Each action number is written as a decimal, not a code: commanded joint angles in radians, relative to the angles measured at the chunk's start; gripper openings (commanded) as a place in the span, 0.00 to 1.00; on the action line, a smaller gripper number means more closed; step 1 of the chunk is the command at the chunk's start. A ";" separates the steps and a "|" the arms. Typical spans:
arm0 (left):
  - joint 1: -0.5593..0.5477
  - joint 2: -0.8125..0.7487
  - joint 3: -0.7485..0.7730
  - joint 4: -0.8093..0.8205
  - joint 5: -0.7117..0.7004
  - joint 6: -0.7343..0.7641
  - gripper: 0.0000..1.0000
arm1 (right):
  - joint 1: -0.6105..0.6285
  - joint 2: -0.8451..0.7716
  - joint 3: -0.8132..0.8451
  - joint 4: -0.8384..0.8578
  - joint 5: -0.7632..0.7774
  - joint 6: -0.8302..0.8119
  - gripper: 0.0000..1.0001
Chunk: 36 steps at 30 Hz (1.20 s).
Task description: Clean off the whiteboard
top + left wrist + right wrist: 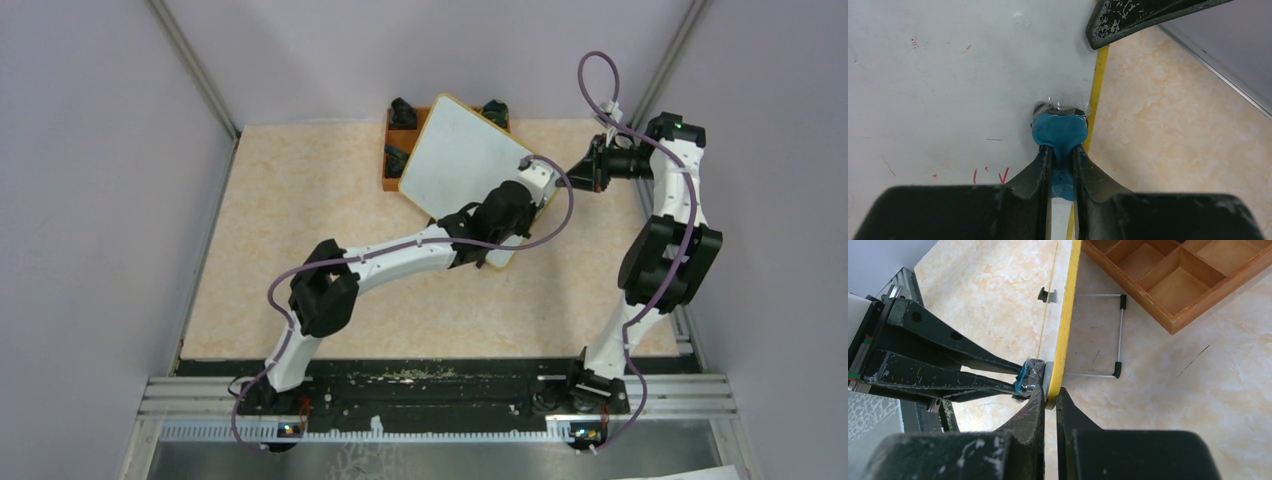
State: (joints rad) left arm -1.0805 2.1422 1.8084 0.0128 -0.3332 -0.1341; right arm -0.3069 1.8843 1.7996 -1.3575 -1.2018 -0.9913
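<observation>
Across the left of the whiteboard (455,150) face, faint red strokes (1004,175) are seen, unwiped, so the job is judged unfinished. The board itself is found at the back-centre of the table (300,200), tilted, its far corner overlapping the orange tray (1173,285) in the overhead view.

Moving right, the left gripper (1062,148) is pinched on a blue pad (1058,130) wrapped in clear film. The pad is pressed against the white surface just beside the yellow frame (1068,315). Only a thin tail of the pad is caught between the fingers, and it could be dragged out if a stroke is pulled hard. So close to the edge, the pad could also be run off the board.

Further right, the frame is nipped by the right gripper (1049,396), its fingers closed on the edge alone and nearly touching the left's. A clash is risked there. With so narrow a hold, the board could be swivelled, or pushed back on its wire stand (1119,335), by wiping pressure.
</observation>
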 commanded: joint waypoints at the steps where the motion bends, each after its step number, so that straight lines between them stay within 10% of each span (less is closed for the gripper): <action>1: -0.001 0.028 -0.004 0.004 0.022 0.011 0.00 | 0.051 -0.021 -0.027 -0.082 0.081 -0.053 0.00; 23: 0.188 -0.145 -0.277 0.066 -0.058 0.002 0.00 | 0.051 -0.012 -0.020 -0.078 0.087 -0.052 0.00; 36: 0.025 -0.045 -0.135 0.056 0.038 -0.024 0.00 | 0.052 -0.015 -0.030 -0.078 0.082 -0.054 0.00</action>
State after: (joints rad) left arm -0.9810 2.0407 1.5906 0.0685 -0.3592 -0.1425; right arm -0.3031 1.8843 1.7996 -1.3579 -1.2118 -0.9909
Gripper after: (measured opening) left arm 0.208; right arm 0.032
